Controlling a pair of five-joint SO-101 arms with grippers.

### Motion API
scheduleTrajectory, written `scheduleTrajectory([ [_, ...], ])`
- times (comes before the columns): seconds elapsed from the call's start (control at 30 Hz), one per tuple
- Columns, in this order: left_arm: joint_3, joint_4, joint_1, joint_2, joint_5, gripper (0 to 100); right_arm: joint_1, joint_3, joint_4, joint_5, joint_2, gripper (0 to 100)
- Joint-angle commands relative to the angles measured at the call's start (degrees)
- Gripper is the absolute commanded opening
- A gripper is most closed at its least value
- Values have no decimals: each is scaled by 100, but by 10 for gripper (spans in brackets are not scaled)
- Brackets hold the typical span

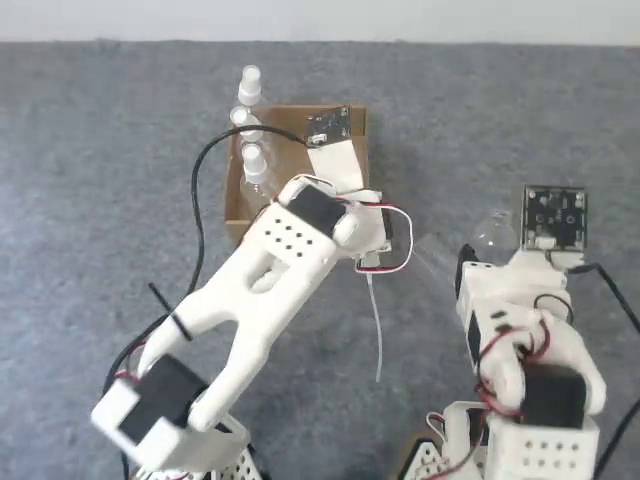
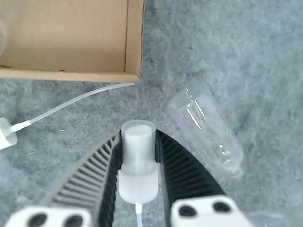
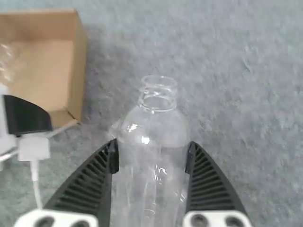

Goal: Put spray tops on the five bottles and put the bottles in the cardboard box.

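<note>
Grey carpet [image 1: 100, 200]: left gripper [image 2: 137, 137] clamped on spray top [image 2: 138, 165], right gripper [image 3: 152, 144] clamped on uncapped bottle [image 3: 154, 123], neck free (presumably for capping), near box [image 2: 134, 38]; spare bottle [image 2: 208, 130] lying alongside.

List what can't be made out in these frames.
High view: the left arm covers part of the cardboard box, so bottles past the three capped bottles can't be counted.
Left wrist view: the loose spray top is cut by the frame edge; the left gripper hides the held spray top's sides.
Right wrist view: the frame edge cuts off the base of the bottle in the right gripper.
</note>
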Motion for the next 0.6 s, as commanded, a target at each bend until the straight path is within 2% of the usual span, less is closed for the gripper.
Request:
scheduleTrajectory([
  [0.0,31,-158,-53,-615,-35,12,-523,202,110,-123,-936,62],
  [0.23,365,-167,-79,-1266,-44,12,-1130,1125,-312,-88,-2343,48],
  [0.33,488,-167,-97,-1538,-44,12,-1270,1284,-514,-62,-2501,4],
  [0.57,699,-167,-448,-2057,-44,12,-1349,1292,-488,79,-2571,7],
])
